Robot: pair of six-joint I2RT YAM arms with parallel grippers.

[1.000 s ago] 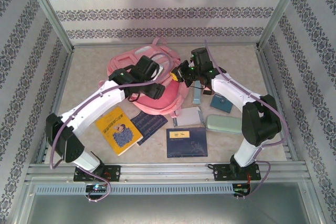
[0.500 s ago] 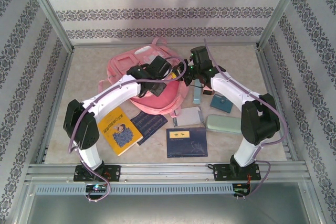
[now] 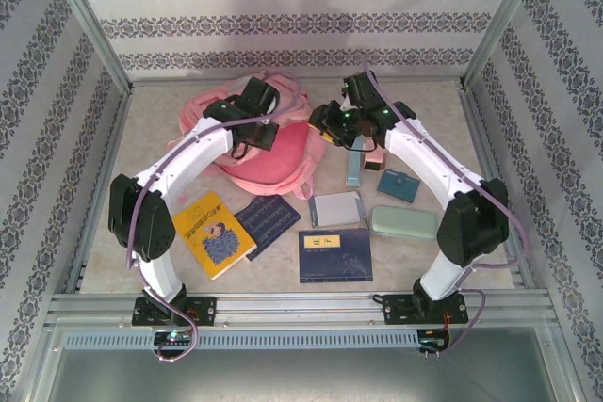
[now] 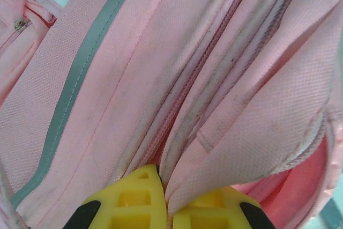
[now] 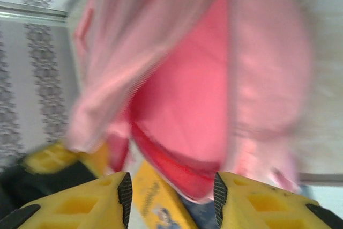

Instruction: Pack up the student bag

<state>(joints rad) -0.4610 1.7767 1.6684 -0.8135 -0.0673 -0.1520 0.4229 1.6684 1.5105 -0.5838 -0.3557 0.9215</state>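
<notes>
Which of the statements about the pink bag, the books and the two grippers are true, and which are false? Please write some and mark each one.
1. The left gripper is shut on a fold of the student bag. True.
2. The yellow book is inside the bag. False: it lies on the table, in front of the bag, beside the left arm.
3. The fingers of the right gripper stand apart. True.
4. The pale green case lies to the left of the yellow book. False: it lies far to its right, by the right arm.
5. The large blue book lies on the table, outside the bag. True.
</notes>
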